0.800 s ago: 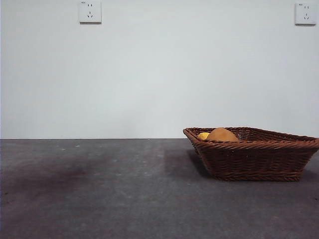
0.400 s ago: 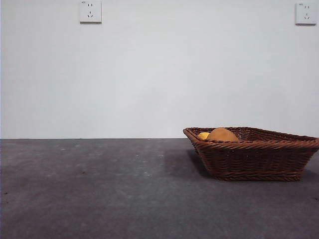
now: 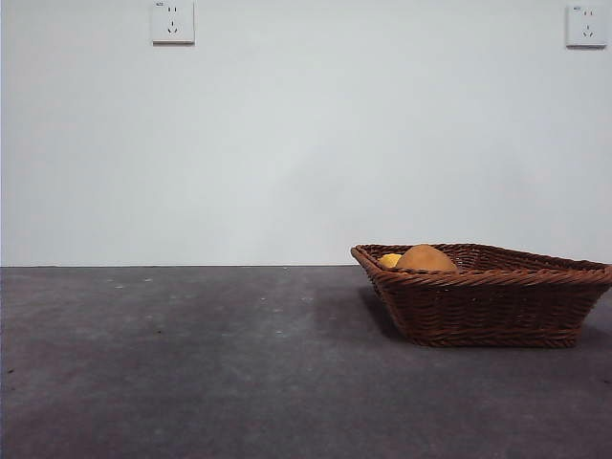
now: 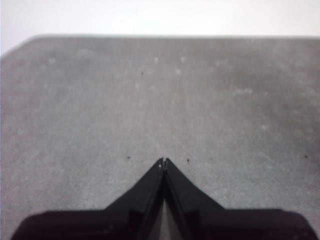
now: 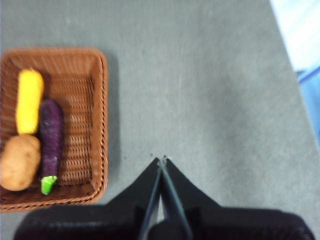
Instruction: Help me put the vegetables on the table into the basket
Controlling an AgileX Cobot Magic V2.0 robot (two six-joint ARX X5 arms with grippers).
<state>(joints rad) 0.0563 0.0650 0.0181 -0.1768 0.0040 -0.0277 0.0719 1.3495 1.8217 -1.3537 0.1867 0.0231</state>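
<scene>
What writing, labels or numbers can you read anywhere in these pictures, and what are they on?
No text can be read.
Left wall socket: a tiny mark at its upper corner, too small to read.
Right wall socket: the same, too small.
Basket, vegetables, table: no writing visible.

A plain test room: bare white wall [image 3: 306, 143], two sockets [image 3: 173, 22], grey table [image 3: 191, 363].

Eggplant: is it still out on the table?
No, the eggplant lies in the basket beside the corn and potato.
</scene>
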